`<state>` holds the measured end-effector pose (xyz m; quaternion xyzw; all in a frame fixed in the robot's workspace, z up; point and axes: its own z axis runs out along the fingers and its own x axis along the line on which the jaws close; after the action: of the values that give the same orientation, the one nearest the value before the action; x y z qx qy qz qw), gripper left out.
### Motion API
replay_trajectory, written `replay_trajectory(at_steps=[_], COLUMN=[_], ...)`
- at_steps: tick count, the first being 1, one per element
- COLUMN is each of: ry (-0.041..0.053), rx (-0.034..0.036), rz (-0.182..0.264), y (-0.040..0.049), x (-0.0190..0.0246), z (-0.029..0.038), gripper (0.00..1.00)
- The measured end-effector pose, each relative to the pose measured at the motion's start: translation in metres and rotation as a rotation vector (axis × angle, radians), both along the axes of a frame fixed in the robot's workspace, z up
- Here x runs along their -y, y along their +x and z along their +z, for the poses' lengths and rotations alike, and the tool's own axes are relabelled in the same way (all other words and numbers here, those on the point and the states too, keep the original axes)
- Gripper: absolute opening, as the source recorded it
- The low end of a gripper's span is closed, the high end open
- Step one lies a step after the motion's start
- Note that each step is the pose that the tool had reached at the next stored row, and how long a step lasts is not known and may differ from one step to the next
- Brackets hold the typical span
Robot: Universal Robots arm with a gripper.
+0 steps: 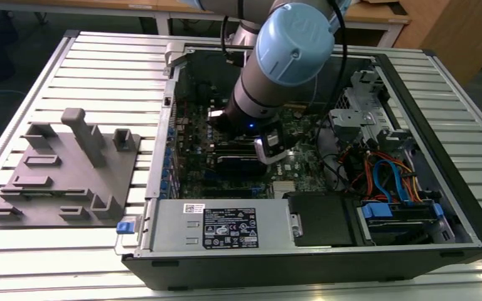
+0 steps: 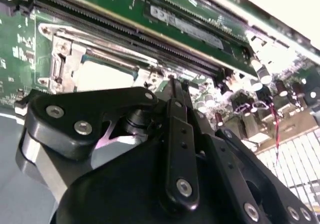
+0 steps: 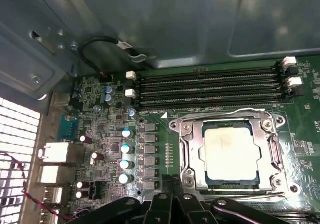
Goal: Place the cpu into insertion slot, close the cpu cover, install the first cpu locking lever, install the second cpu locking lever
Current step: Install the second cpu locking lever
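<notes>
Cpu (image 3: 231,154) sits in the slot (image 3: 192,181), cover (image 3: 261,129) down around it, lower right of the first wrist view. Hand (image 3: 172,181) just beside the slot's edge, fingers together, holding nothing. Motherboard (image 3: 100,134) inside the case (image 1: 442,207) on the table (image 1: 98,69).

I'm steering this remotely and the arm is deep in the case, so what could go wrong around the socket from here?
1. The pincer sits right at the edge of the cpu cover, with the cpu seated inside; a sideways slip could scrape the frame.
2. Capacitors stand close beside the socket and could get knocked.
3. In the exterior view, the arm hangs near loose cables that might snag.
</notes>
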<state>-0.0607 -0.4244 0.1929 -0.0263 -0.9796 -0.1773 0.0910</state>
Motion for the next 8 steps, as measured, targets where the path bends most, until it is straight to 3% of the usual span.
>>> replay_trajectory(at_steps=[8], ry=[-0.0001], rx=[-0.0001], rz=[-0.001], y=[-0.0004], x=[-0.0001], z=[0.0102], gripper=[0.10])
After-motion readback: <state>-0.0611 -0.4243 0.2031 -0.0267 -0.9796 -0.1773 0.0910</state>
